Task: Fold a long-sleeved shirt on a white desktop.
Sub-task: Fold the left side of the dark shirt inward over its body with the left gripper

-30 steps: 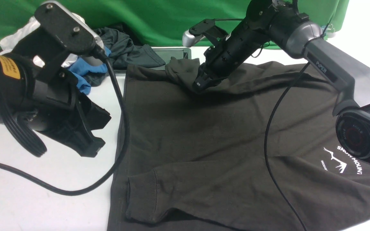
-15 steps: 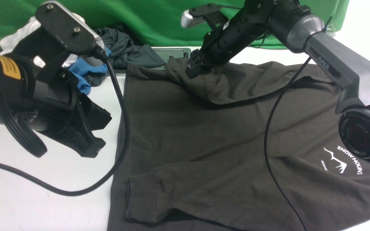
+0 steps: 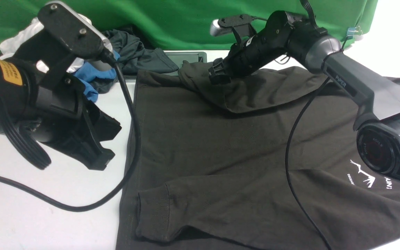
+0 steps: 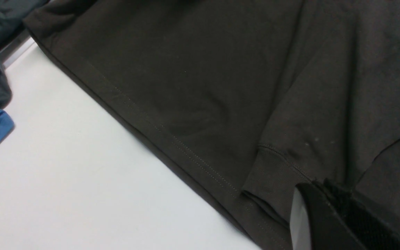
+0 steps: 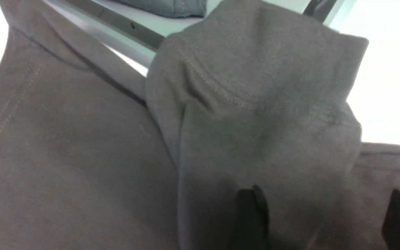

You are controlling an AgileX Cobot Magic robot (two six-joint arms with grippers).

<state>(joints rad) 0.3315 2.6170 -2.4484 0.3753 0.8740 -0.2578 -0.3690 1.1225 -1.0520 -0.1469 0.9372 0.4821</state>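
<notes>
White matte bench (image 3: 30, 215) fills the front view, and the dark brownish-black long-sleeved shirt (image 3: 221, 152) lies spread flat over its middle and right side, hem toward the left. A green cloth backdrop (image 3: 172, 21) hangs behind. The left claw (image 3: 109, 145) hangs over bare bench just beside the shirt's hem, jaws spread and holding nothing. The right claw (image 3: 216, 72) sits at the shirt's far edge, over the far sleeve (image 3: 255, 90), which is folded across the body. In the right wrist view its fingers (image 5: 252, 215) stand well apart, the cloth lying beneath them unpinched. The near sleeve (image 3: 227, 205) is folded across the body too, its ribbed cuff (image 3: 153, 211) near the hem. At the far left lie a grey-green garment (image 3: 141, 52), a blue garment (image 3: 92, 78) and a white garment (image 3: 16, 40), beside a metal-framed panel (image 3: 186, 57) whose edge the far sleeve's cuff reaches. A white mountain logo (image 3: 363, 175) shows on the chest, partly hidden by the right arm.
</notes>
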